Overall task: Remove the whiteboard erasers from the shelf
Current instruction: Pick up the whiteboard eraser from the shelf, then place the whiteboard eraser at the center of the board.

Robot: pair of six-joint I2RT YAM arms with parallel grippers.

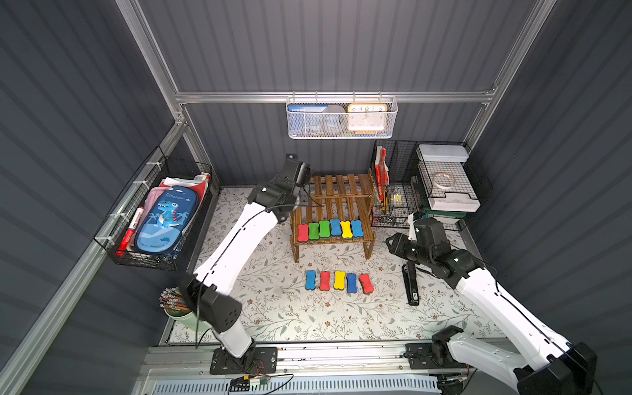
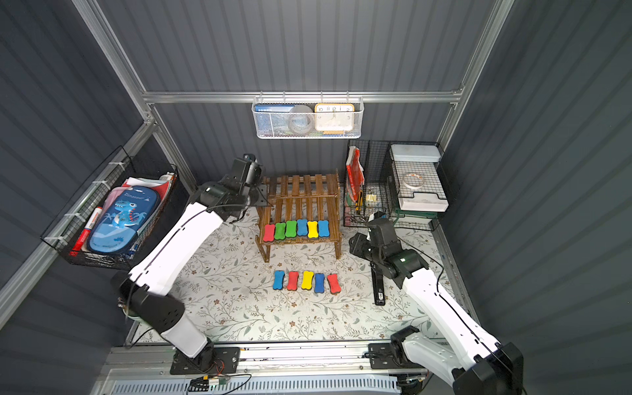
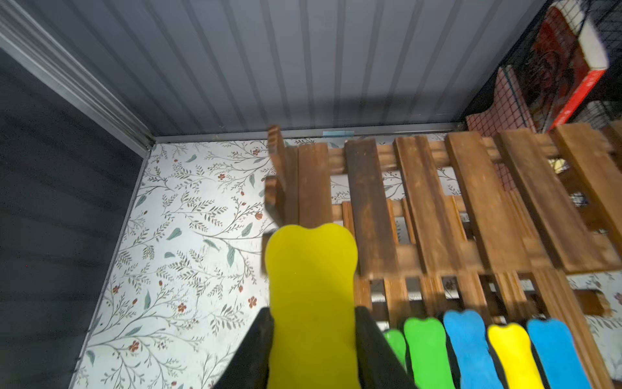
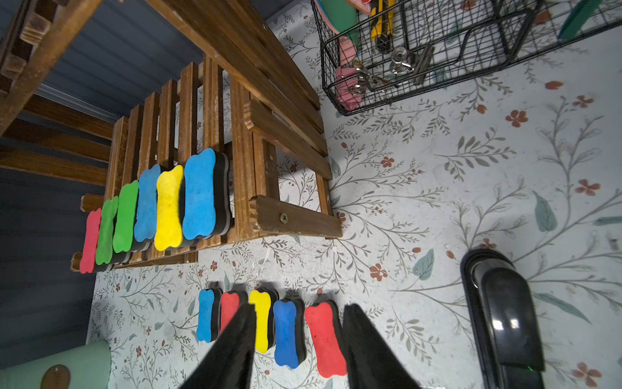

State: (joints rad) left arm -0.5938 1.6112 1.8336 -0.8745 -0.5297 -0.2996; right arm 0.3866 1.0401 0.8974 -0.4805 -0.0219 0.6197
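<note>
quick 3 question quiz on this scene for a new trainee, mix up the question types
1. How many erasers sit on the lower tier of the shelf?
2. True or false: the left pincer is closed on a yellow eraser.
3. On the table, the loose eraser nearest the stapler is: A green, B red, C yellow.

Key: 1. six; 2. true; 3. B

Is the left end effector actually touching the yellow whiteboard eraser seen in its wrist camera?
Touching. The left wrist view shows the yellow whiteboard eraser between the left end effector's black fingers, both flush against its sides with no gap.
</note>
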